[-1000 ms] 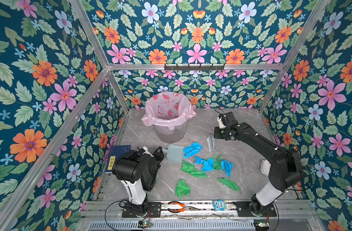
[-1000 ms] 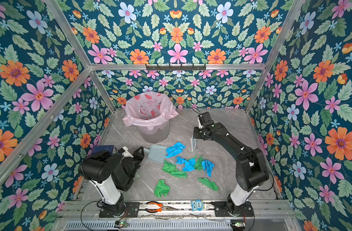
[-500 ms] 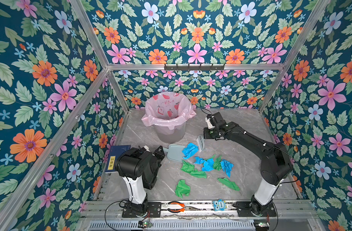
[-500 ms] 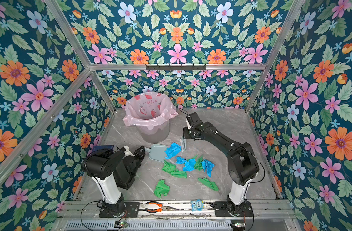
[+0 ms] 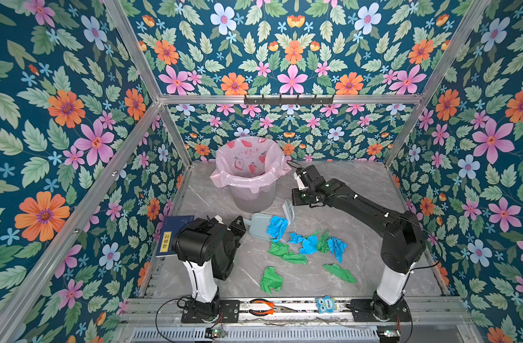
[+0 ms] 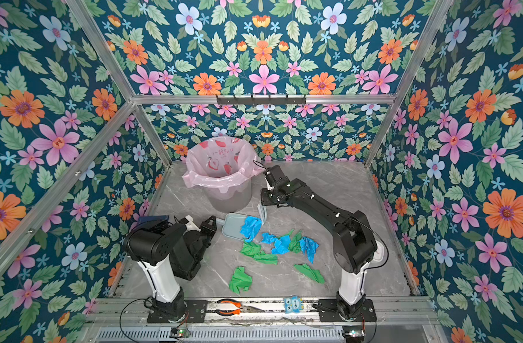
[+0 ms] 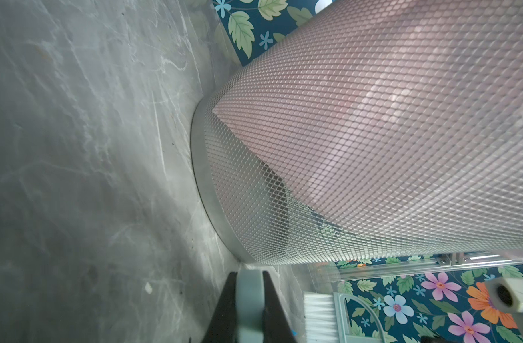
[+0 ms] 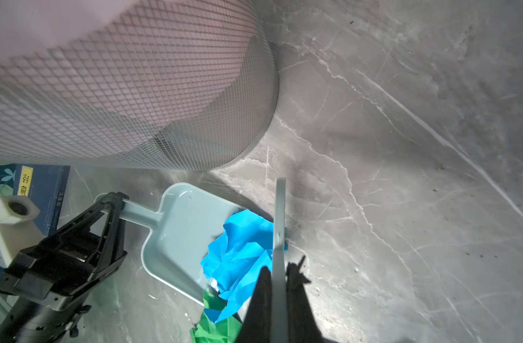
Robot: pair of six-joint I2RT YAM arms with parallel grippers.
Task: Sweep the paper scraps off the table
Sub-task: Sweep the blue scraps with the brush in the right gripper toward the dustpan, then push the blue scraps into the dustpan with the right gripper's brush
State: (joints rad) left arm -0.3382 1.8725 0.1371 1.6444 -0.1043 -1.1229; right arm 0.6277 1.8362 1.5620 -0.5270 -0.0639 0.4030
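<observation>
**Sweeping cell, top and wrist views.** We mark the tabletop (image 5: 358,184), grey with white veins, which carries most of the objects shown. On its far side, left of centre, stands a mesh bin (image 5: 255,199) lined with a pink bag (image 5: 248,166). The bag's red-printed inside faces the top views. Just on the near side of the bin lies a pale blue dustpan (image 5: 257,228), flat on the tabletop. The left jaws are closed on its handle. One blue scrap (image 8: 239,246) lies across the pan's open lip. The right jaws are clamped on a brush (image 8: 279,213), which stands against the right side of that scrap. The remaining paper scraps (image 5: 309,245), blue and green, lie loose near the middle of the tabletop, right of the pan and nearer. One green scrap (image 6: 241,279) lies apart on the near side.
</observation>
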